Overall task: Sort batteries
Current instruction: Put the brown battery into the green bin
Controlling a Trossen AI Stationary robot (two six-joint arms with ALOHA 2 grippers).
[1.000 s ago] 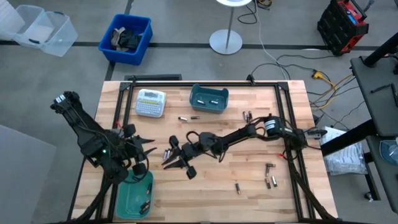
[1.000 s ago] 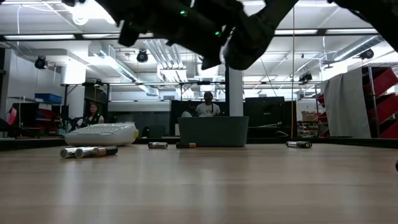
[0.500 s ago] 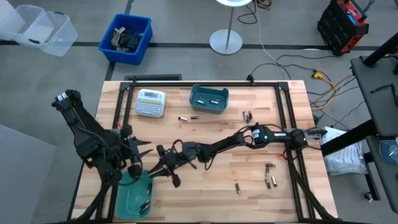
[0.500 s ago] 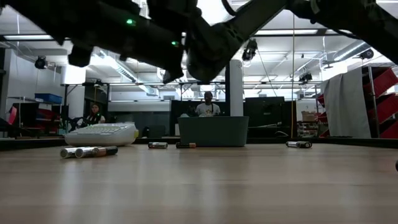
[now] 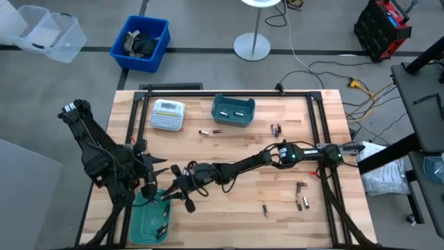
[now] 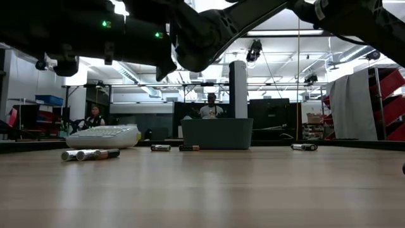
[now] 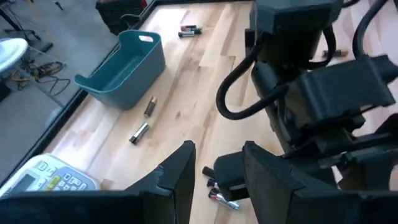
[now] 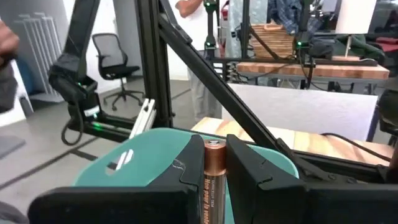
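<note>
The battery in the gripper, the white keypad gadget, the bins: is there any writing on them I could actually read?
Battery held between the right gripper fingers: small vertical print on its copper body, partly readable: "Non pour la vente".
White label-maker: keys and a small screen show, but no character is legible.
Teal bins: no writing visible.
Loose batteries on the table: too small to read.

Dark arms (image 6: 190, 28) loom overhead — on the table, batteries (image 6: 90, 154) lie left of the teal bin (image 6: 217, 133), just before the label-maker (image 6: 102, 135).
</note>
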